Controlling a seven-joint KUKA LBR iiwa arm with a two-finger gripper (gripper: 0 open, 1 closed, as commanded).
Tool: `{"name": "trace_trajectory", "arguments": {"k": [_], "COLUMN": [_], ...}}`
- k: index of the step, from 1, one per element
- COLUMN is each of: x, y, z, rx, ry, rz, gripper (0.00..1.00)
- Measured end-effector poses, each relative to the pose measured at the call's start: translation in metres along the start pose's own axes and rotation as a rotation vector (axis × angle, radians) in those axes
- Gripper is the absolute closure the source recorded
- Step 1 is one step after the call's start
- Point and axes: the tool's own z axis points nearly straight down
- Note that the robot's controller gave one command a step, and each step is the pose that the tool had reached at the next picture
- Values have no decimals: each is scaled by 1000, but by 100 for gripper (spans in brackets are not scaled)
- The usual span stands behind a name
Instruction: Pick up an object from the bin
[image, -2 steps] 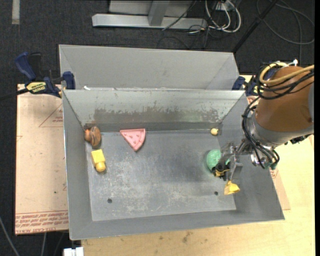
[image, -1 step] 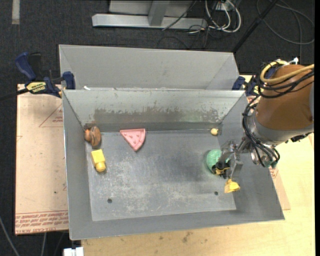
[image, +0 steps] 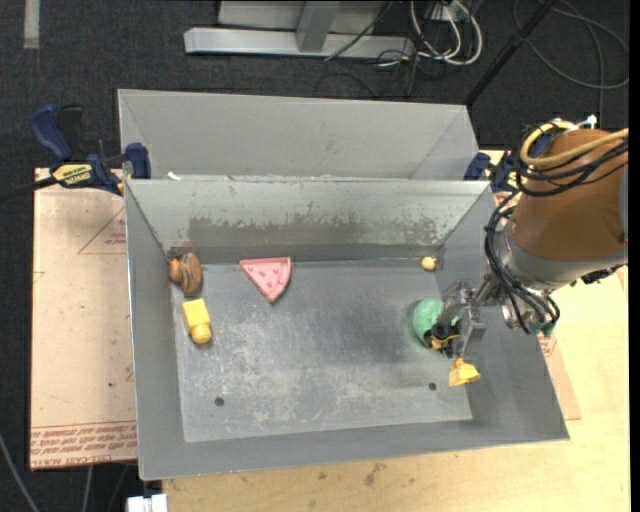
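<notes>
Small yellow scrap (image: 463, 375) by the bin's (image: 330, 420) near edge, towards the right corner: closest thing to the lens, and just on the near side of me. My fingers (image: 455, 337) are low down by the right wall, pressed up beside a green round lump (image: 428, 318), on its right flank. It looks like contact, but I can't make out whether the lump sits between my tips, and I can't tell how far apart they stand; cables and wrist crowd the spot.

I judge this to be the grasp step: down at a thing, hold not proven. The next move, as I read it, calls for the tips either side of the green lump, a squeeze, then a straight lift clear of the right wall.

Well apart, along the far wall: a tiny yellow ball (image: 429, 263), a pink wedge (image: 268, 277), a brown lump (image: 186, 270) in the far left corner, and a yellow block (image: 197, 322) just on its near side.
</notes>
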Motion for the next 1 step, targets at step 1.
{"name": "trace_trajectory", "arguments": {"k": [1], "x": [-1], "y": [7], "z": [-53], "rx": [0], "ry": [4], "rz": [-13], "gripper": [100]}}
